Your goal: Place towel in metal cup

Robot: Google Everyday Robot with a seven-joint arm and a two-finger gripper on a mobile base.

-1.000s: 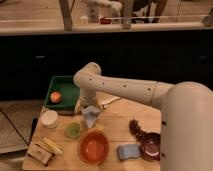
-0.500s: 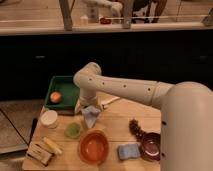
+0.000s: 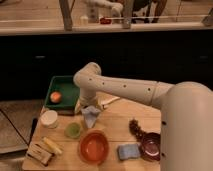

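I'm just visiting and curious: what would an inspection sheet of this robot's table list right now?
Surface: wooden table, crowded.
Job's things: towel hanging bunched under the gripper; metal cup not identifiable.
Clutter: green tray holding an orange fruit; white cup; small green cup; orange bowl; blue sponge; dark red bowl; yellowish items at the near left corner.
Grippers: gripper above the table's middle, at the towel.
Cables: nothing seen.
Surroundings: dark cabinets behind, a counter above them.
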